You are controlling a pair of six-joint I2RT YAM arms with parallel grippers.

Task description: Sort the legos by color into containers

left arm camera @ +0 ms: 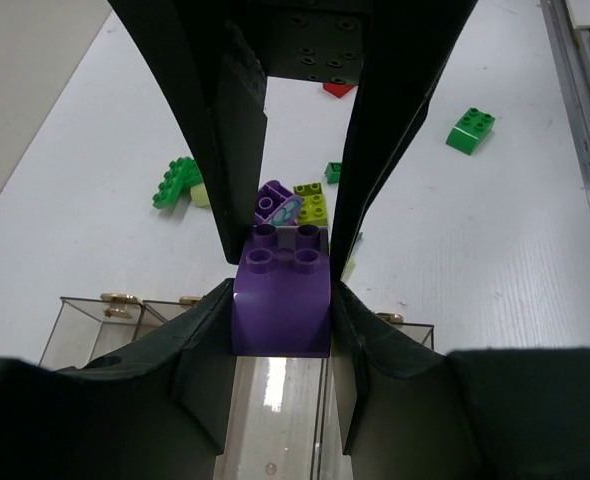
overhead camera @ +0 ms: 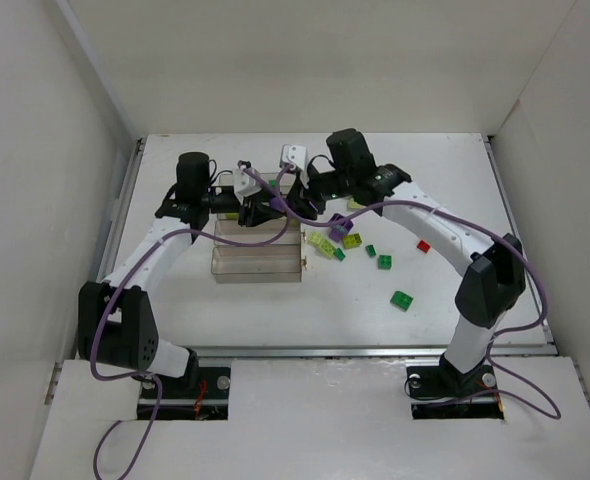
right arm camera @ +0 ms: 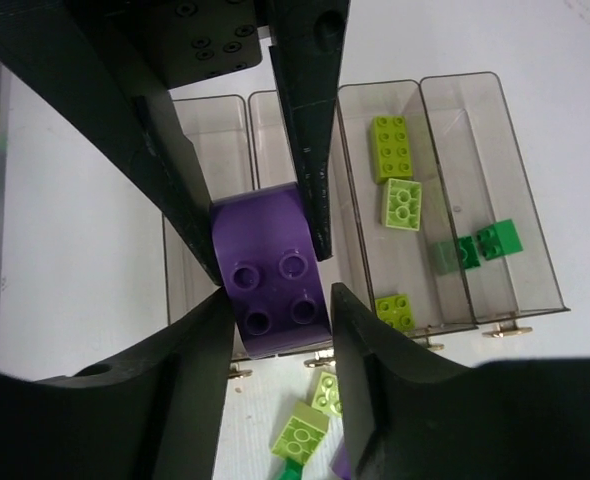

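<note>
Two grippers were clenched, both on one purple lego: the left gripper (left arm camera: 282, 275) and the right gripper (right arm camera: 275, 268) gripped the same rounded purple brick (right arm camera: 270, 300), both over the far end of the containers (overhead camera: 258, 265), which sat left of the bench's (overhead camera: 475, 180) middle. Trouble could come from crowding: the wrists hung close together, so a lowering move might knock them together, and an off-centre release could bounce a brick off a thin wall into the wrong bin. Each bin's long axis ran from side to side. The brick turned its studs toward both wrist cameras; it showed no clear long axis.
</note>
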